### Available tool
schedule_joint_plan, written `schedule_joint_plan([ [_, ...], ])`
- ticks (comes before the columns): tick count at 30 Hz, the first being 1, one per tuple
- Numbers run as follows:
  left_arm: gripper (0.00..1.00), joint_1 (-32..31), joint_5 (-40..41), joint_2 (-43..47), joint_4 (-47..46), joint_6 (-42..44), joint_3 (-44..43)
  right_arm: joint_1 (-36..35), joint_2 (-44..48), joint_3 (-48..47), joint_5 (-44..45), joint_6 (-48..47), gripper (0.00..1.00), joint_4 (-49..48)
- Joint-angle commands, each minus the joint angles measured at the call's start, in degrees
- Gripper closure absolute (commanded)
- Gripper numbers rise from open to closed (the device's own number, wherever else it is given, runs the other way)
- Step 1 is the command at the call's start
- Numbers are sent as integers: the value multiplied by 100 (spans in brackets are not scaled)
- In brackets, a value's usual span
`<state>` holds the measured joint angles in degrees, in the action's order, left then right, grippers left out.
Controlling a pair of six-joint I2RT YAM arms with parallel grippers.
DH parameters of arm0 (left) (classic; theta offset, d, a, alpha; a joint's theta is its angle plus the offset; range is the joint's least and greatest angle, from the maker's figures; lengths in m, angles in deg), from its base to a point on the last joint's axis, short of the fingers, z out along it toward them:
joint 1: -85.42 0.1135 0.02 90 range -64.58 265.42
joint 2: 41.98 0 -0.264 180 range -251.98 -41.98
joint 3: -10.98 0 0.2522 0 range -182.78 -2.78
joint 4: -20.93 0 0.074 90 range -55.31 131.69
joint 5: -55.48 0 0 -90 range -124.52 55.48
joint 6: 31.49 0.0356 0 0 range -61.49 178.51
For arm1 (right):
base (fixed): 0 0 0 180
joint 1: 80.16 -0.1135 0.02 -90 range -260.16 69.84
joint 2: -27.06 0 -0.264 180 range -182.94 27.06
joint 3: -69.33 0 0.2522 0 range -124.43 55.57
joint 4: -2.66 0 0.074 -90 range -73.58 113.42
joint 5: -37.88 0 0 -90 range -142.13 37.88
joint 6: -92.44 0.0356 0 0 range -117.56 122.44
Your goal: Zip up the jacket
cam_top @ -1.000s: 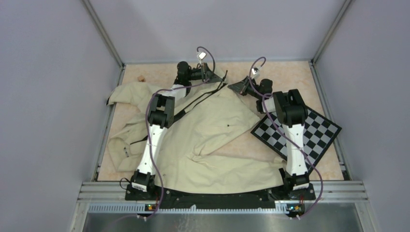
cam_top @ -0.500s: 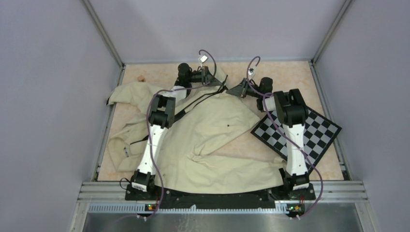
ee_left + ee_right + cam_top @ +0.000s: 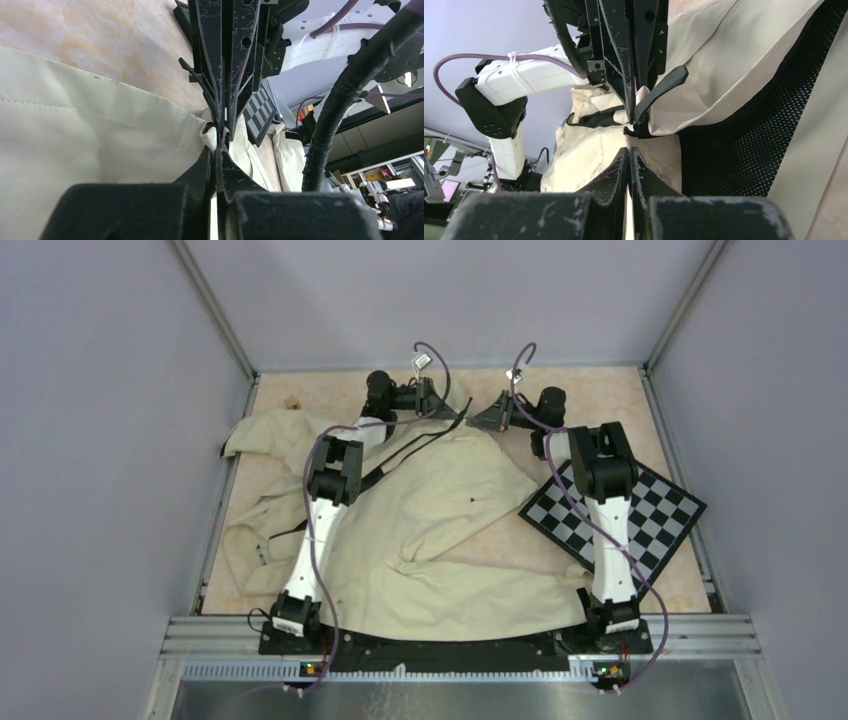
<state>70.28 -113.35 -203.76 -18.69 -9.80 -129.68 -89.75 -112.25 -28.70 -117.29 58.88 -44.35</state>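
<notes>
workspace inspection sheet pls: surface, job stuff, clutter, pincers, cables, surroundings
surface: peach marbled table, mostly under fabric
job's things: cream jacket spread out and wrinkled, front looks open, black mesh lining showing
clutter: checkerboard on the right beside the jacket; small tan object at the far left
pincers: left pincer shut on jacket fabric; right pincer shut on the jacket edge
cables: purple cables run along both arms
surroundings: plain lavender walls; room with shelving and equipment seen beyond
</notes>
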Motion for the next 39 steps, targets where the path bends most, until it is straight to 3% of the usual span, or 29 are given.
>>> schedule_joint_plan([
  [1,100,-33,-195,-49,-385,-50,-276,17,-108,-187,-178,-127,100,-11],
  [17,100,-50,-194,-100,-441,-147,-358,11,-105,-283,-105,-477,100,562],
  [39,100,-86,-300,-115,-480,-226,-336,177,88,18,278,-160,100,-128],
])
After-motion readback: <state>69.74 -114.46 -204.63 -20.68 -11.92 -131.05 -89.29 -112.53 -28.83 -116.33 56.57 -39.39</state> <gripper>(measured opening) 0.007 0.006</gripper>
